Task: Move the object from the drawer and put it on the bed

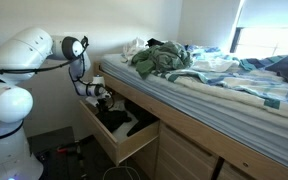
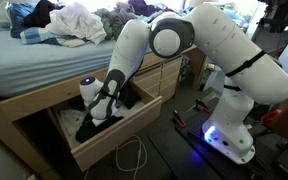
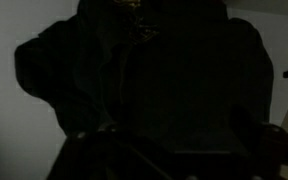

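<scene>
Dark garment lies in the open drawer, at 7 o'clock from the bed in an exterior view | fingers down inside drawer at garment; spread, not clamped | wrist view: dark fabric fills frame

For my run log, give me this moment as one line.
phase: reaching into drawer | claw: low inside open drawer, at dark garment | grip: open | garment: in drawer, not on bed
</scene>
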`<state>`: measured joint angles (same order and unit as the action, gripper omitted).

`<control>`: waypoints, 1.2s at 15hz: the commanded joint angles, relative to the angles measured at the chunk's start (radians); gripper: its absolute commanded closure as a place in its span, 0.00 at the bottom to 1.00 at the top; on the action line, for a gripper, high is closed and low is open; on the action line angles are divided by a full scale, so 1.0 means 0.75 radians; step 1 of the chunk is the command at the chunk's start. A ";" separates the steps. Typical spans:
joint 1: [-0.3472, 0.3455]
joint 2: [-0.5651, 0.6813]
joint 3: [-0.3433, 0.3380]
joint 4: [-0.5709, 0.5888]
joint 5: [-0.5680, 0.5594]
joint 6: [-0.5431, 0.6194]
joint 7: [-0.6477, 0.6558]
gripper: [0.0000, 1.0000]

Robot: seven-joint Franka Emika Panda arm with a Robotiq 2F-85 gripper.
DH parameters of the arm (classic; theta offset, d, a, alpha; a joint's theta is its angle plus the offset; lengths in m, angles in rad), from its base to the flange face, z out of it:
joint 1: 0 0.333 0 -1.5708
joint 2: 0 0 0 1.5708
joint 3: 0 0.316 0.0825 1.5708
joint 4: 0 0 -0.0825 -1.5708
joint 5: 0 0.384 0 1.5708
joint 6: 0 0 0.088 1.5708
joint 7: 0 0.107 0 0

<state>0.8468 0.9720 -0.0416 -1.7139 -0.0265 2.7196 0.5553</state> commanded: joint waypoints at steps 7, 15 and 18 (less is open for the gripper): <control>0.007 0.178 -0.015 0.209 0.009 -0.069 -0.011 0.00; -0.010 0.283 0.000 0.322 0.013 -0.134 -0.029 0.28; -0.013 0.294 0.002 0.346 0.010 -0.158 -0.031 0.40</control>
<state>0.8452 1.1756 -0.0456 -1.4969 -0.0265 2.6450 0.5529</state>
